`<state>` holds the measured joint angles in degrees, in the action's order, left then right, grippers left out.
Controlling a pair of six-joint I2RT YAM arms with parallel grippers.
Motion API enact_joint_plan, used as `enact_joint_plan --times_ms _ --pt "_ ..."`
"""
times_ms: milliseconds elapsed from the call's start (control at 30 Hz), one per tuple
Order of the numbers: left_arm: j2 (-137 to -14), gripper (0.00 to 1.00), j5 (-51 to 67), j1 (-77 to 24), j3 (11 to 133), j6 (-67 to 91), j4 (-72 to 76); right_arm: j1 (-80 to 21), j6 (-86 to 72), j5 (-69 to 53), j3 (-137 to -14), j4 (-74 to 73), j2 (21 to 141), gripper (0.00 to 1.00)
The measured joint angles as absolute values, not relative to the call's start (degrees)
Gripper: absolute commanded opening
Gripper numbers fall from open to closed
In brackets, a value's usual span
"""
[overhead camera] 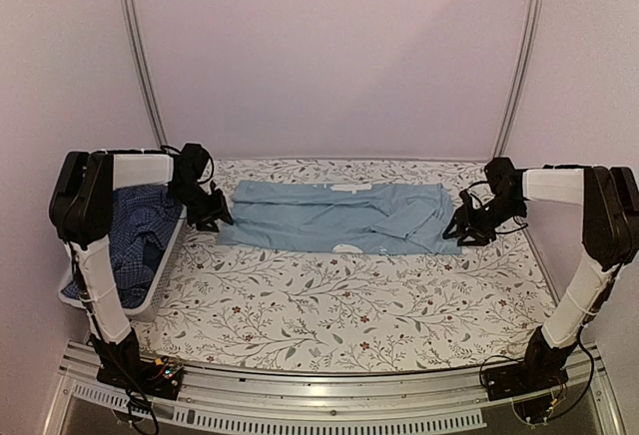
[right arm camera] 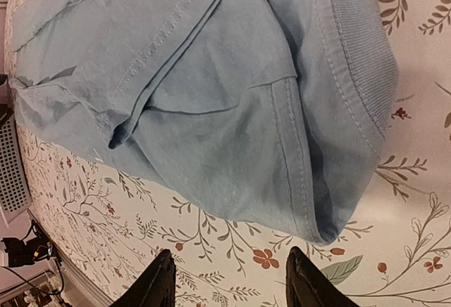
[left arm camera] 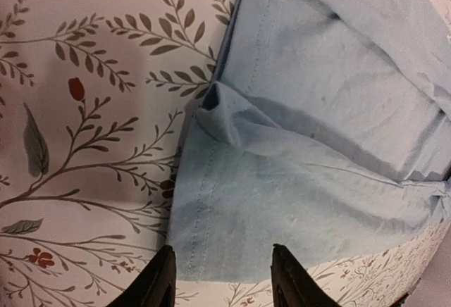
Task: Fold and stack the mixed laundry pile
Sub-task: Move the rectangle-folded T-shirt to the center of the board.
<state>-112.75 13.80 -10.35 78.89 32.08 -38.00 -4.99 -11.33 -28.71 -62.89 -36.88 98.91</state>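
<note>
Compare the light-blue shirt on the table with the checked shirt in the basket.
Colour: the light-blue shirt is plain and pale; the checked shirt is dark blue with a small check. Place: the light-blue shirt lies on the floral table; the checked shirt sits in the white basket. Pose: the light-blue shirt is spread flat; the checked shirt is crumpled. Both are blue garments.

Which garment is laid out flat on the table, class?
The plain light-blue shirt, spread across the table; the dark blue checked shirt lies bunched in the white basket at the left.
</note>
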Motion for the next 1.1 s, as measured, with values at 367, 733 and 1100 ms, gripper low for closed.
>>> enact_joint_plan --times_ms 367,733,1100 --pt "-114.89 0.46 13.47 -10.96 76.82 31.97 -38.35 -5.67 -9.41 -20.88 -62.89 -36.77 102.45 0.59" --pt "-115.66 0.15 14.22 -11.4 76.88 32.14 -37.36 -6.22 -8.29 -21.17 -62.96 -35.46 105.27 0.03" --pt "-115.79 0.0 11.99 -11.92 77.34 31.42 -41.67 -4.91 -10.59 -15.16 -63.72 -40.99 103.55 0.0"
